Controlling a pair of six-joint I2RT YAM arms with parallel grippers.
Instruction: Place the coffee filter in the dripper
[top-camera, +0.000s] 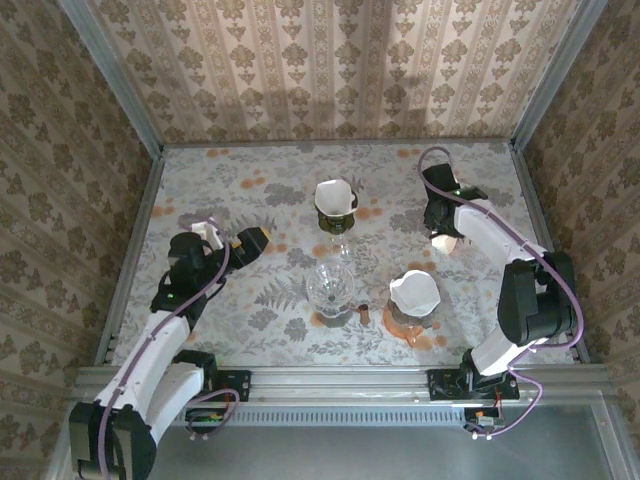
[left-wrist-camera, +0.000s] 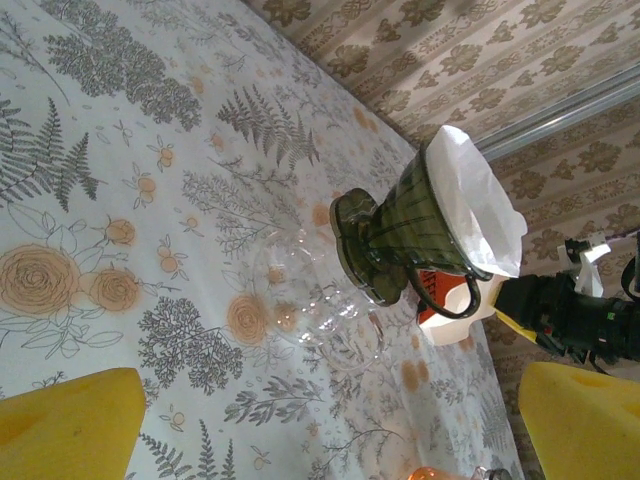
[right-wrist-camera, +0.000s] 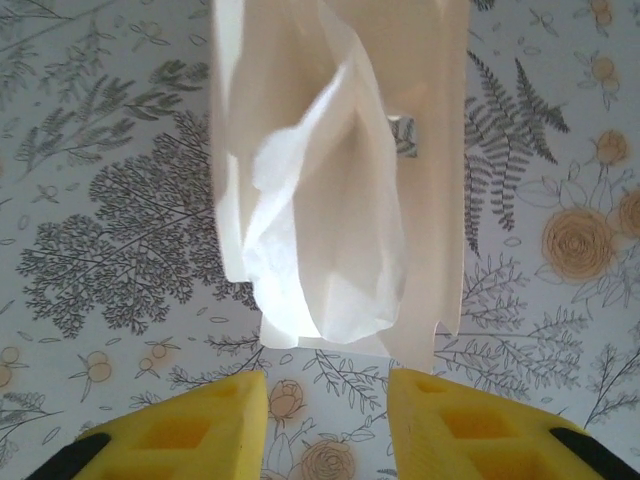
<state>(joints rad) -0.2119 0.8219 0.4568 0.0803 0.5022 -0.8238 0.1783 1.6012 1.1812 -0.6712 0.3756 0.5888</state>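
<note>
The left fingers (left-wrist-camera: 70, 425) stand wide apart above the tabletop (left-wrist-camera: 120, 150), holding nothing. They face the clear glass dripper (left-wrist-camera: 320, 305) and the green dripper (left-wrist-camera: 405, 230), which is lined with white paper. The right fingers (right-wrist-camera: 200, 430) are partly apart and grip nothing, just short of the coffee filter (right-wrist-camera: 320, 230), which sits in its white holder (right-wrist-camera: 440, 150).
</note>
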